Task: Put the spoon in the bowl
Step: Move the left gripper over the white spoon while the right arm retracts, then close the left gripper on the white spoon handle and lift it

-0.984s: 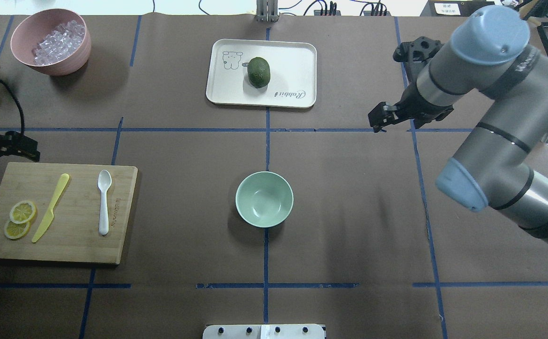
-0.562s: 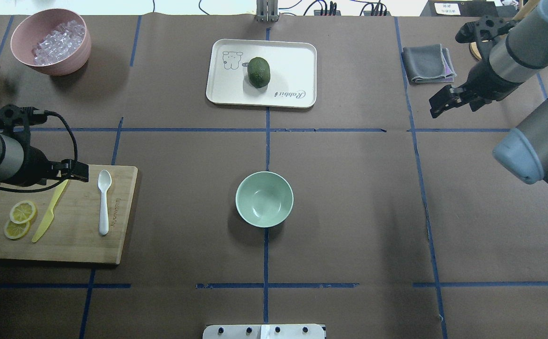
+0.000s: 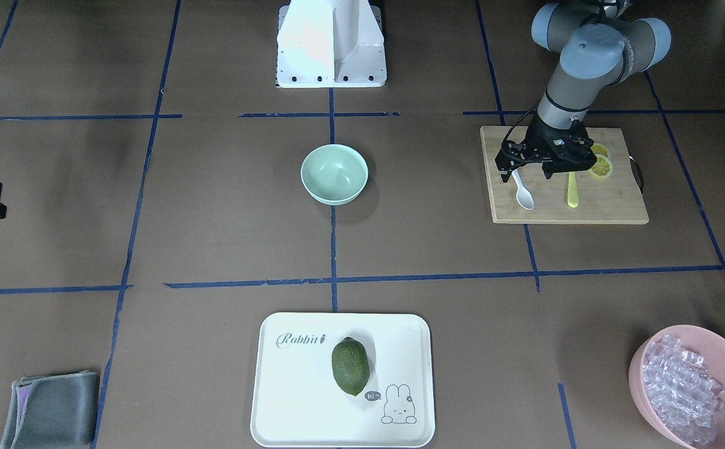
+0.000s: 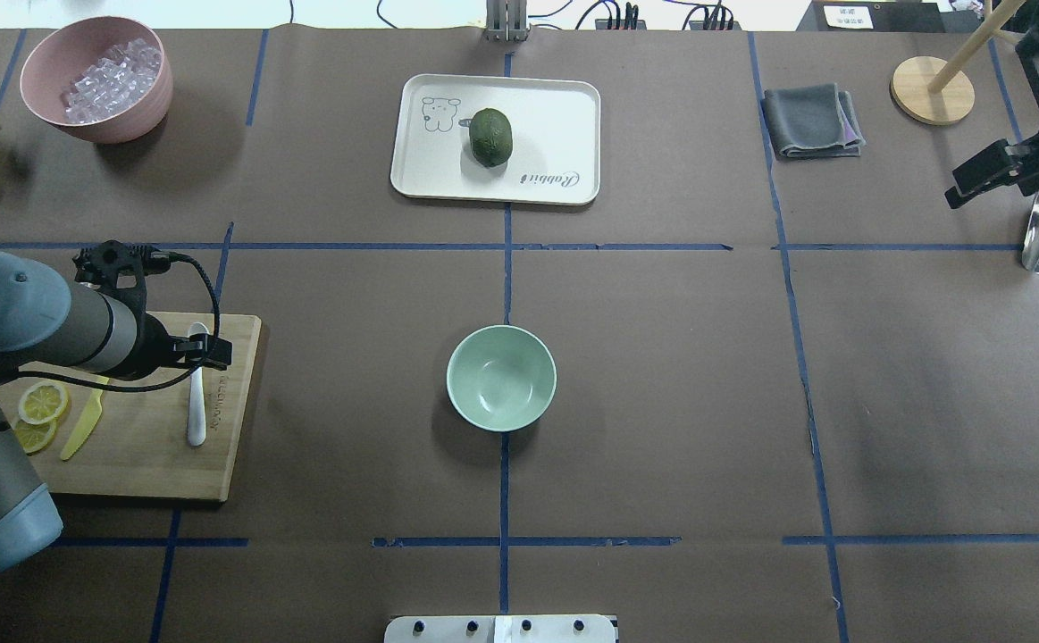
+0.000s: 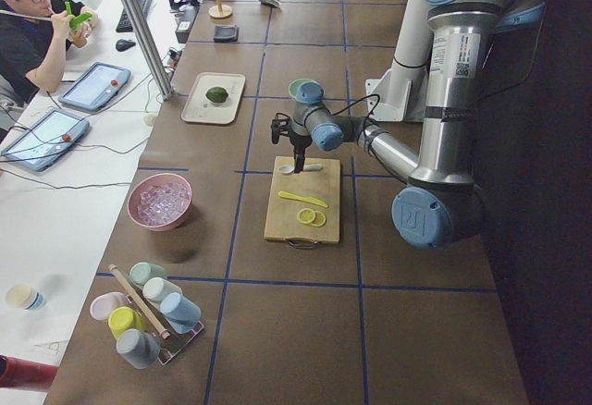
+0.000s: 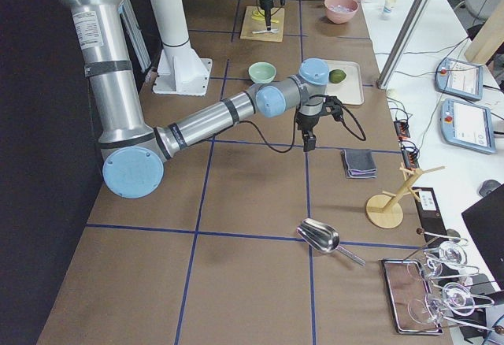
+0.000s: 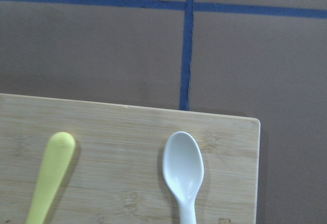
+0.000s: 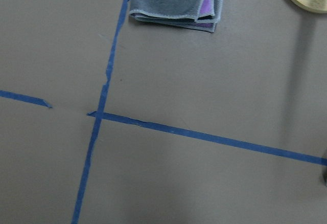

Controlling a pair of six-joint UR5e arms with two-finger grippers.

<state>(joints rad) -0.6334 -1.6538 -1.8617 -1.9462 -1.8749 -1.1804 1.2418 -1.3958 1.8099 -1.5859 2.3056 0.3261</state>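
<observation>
Clearly, the spoon (image 4: 196,413) lies flat on the wooden cutting board (image 4: 144,460) at the lower left of the overhead frame, with its scoop toward the top of the frame and its handle toward the bottom. A yellow-green knife (image 4: 82,428) lies beside it on the board. The left gripper (image 4: 213,350) hangs over the scoop end. Its fingers do not show in the wrist view, and whether its jaws are parted or closed cannot be told. The bowl (image 4: 501,379) sits at the frame's middle, well apart from the board. The right gripper (image 4: 961,192) hovers at the far right edge, near a folded grey cloth (image 4: 809,121); its jaw state cannot be told either.
</observation>
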